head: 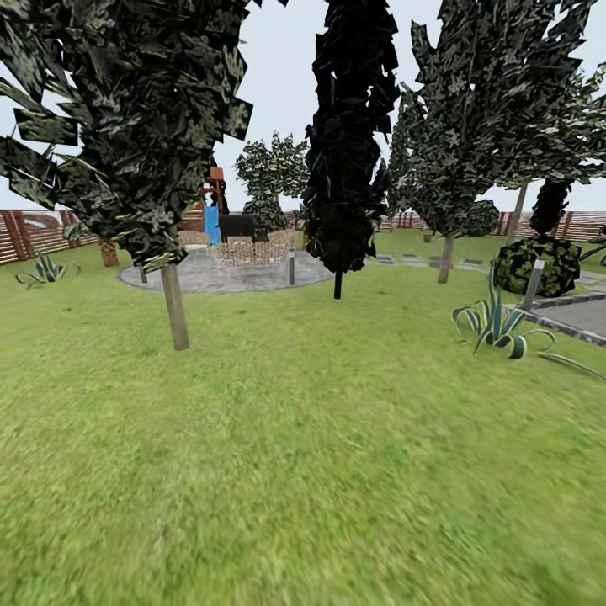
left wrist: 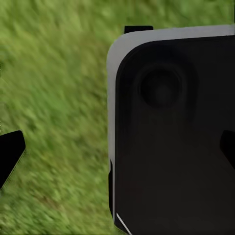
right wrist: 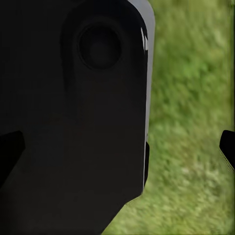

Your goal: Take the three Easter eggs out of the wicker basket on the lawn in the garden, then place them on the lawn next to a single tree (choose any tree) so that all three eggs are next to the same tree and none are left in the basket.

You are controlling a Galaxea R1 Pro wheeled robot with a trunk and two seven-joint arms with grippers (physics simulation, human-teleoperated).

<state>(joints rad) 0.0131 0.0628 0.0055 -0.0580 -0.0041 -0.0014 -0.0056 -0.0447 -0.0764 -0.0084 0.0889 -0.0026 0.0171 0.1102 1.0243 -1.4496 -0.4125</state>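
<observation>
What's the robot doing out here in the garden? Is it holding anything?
It isn't handling anything right now. The head view looks over the lawn toward a tree with a pale trunk, dark narrow trees and a grey patio by a fence. Both wrist views show grass beside the robot's dark body, with each gripper's fingertips wide apart and nothing between them. It seems to be on its way across the garden.

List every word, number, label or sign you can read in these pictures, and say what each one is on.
None can be read.
The blue upright object on the grey patio bears no legible marks.
The white post at the right is blank.
The dark robot body panel over the lawn shows no lettering.
</observation>
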